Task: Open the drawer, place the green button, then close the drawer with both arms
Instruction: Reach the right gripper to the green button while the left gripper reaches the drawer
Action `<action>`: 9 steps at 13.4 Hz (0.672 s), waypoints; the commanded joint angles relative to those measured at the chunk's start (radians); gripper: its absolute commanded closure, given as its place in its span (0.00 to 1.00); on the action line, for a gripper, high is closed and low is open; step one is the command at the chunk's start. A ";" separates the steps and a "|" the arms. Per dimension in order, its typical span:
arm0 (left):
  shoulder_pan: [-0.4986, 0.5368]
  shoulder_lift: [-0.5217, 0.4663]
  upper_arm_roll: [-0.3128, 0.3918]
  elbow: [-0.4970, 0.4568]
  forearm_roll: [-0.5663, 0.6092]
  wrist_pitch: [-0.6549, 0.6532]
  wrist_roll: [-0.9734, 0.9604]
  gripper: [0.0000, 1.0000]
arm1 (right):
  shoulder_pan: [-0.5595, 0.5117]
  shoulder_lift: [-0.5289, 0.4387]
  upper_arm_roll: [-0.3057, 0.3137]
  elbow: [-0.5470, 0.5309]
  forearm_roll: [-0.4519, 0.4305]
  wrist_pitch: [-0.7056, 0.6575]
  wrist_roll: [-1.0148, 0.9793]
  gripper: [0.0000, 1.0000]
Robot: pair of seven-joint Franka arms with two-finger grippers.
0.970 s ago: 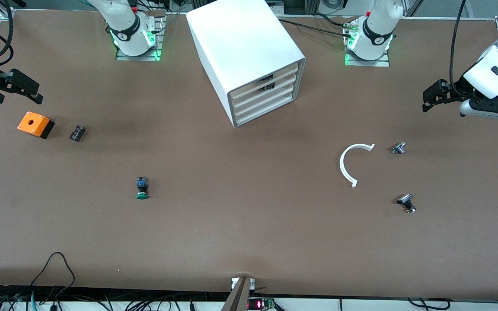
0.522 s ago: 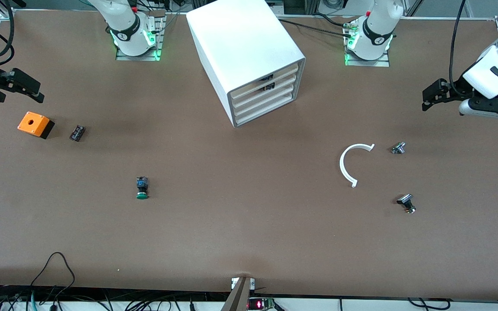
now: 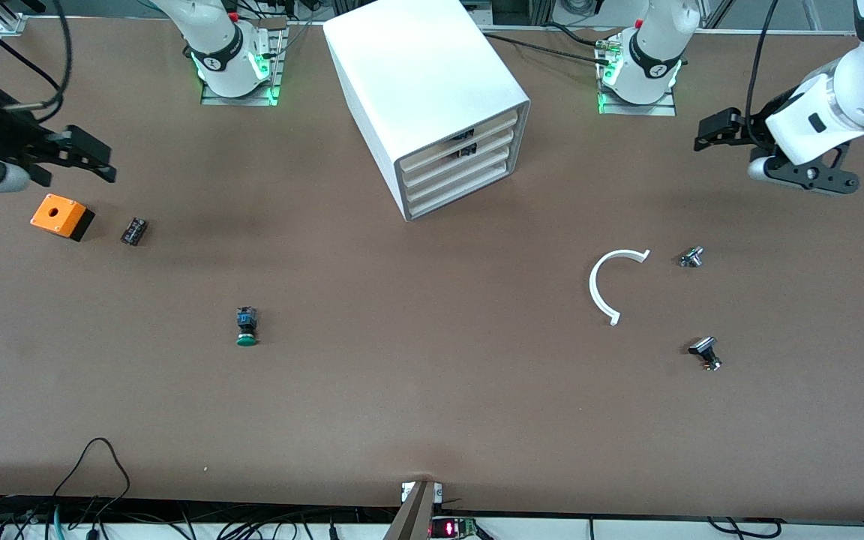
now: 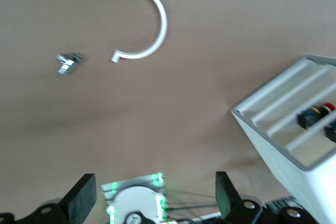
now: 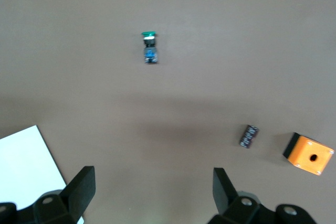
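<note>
Front view is showing the cabinet (image 3: pixel 426 90) with the drawer (image 3: pixel 462 196) shut, so opening is not yet begun. Left gripper (image 3: pixel 709 129) and right gripper (image 3: pixel 91 154), both spread and empty, are hanging over bare table at their own ends. Next, I judge, one must be reaching the drawer front, while the button (image 3: pixel 246 326) is lying untouched, nearer the front camera toward the right arm's end.

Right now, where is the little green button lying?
The button lies on its side on the bare table toward the right arm's end, nearer the front camera than the orange box.

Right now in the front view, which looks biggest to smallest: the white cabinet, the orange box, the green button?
1. White cabinet, by far the largest.
2. Orange box.
3. Green button, smallest.
</note>
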 commanded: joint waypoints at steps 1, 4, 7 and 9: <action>0.000 0.082 0.004 0.000 -0.181 -0.041 0.055 0.00 | 0.027 0.129 -0.003 0.019 0.018 0.049 -0.005 0.01; -0.014 0.242 -0.009 -0.002 -0.373 0.003 0.238 0.00 | 0.055 0.247 -0.004 0.011 0.018 0.136 0.008 0.01; -0.012 0.285 -0.080 -0.109 -0.528 0.189 0.366 0.01 | 0.071 0.340 -0.003 -0.034 0.018 0.295 0.009 0.01; -0.011 0.285 -0.143 -0.218 -0.638 0.371 0.466 0.01 | 0.071 0.402 -0.003 -0.071 0.018 0.417 0.008 0.01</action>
